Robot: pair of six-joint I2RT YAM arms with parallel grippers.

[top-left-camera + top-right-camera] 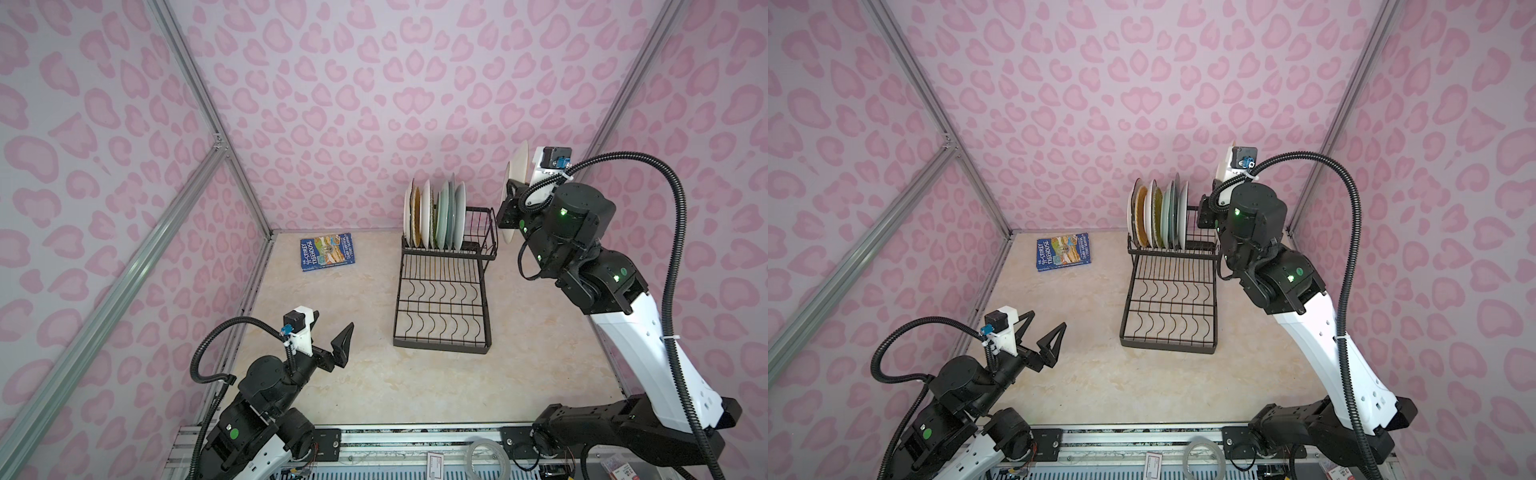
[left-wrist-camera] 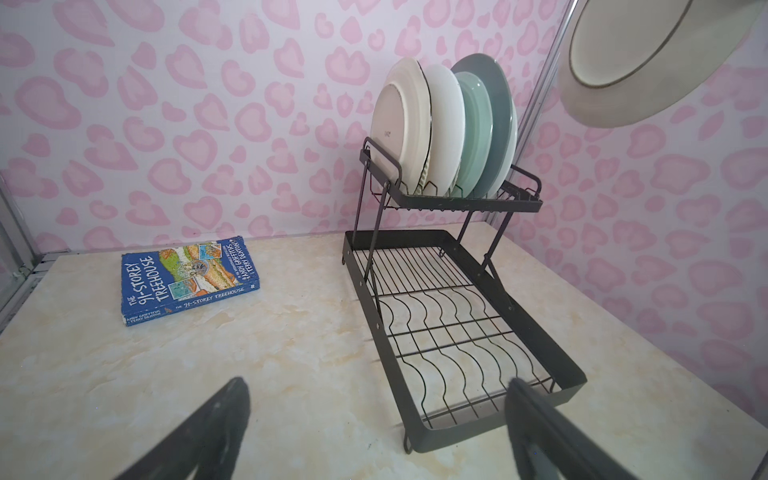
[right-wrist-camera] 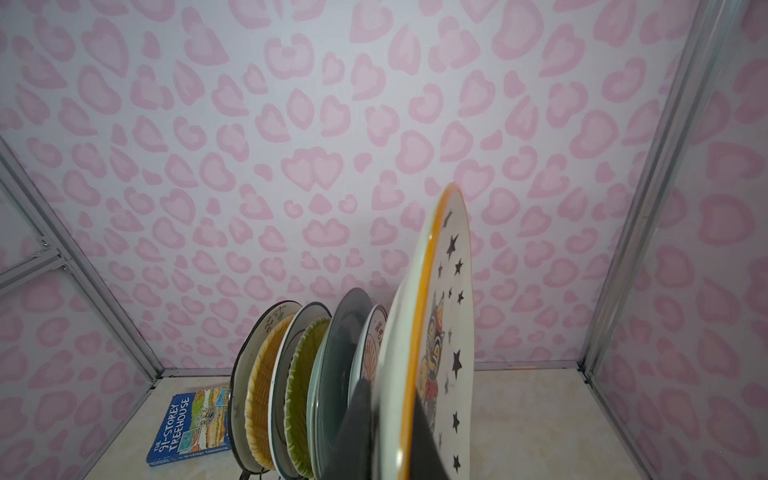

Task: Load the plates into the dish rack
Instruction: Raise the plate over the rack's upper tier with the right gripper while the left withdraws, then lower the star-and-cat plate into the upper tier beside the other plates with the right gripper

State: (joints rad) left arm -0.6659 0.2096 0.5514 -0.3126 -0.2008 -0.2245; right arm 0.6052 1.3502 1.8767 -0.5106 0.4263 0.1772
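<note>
The black wire dish rack [image 1: 440,347] [image 1: 1167,347] [image 2: 440,436] stands at the back of the table. Several plates [image 1: 434,216] [image 1: 1158,216] [image 2: 449,129] [image 3: 299,374] stand upright in its raised basket: white, yellow woven, teal and grey-blue. My right gripper [image 1: 509,208] [image 3: 395,440] is shut on the rim of one more plate [image 1: 519,166] [image 2: 648,62] [image 3: 436,332], white with an orange rim and black stars. It holds that plate on edge, in the air just right of the basket. My left gripper [image 1: 334,320] [image 1: 1048,319] [image 2: 376,386] is open and holds nothing, well above the table's front left.
A blue book [image 1: 328,252] [image 1: 1064,251] [image 2: 187,278] [image 3: 193,424] lies flat at the back left, beside the rack. The rack's lower tray of wavy dividers holds nothing. Pink patterned walls with metal frame posts close in the table on three sides.
</note>
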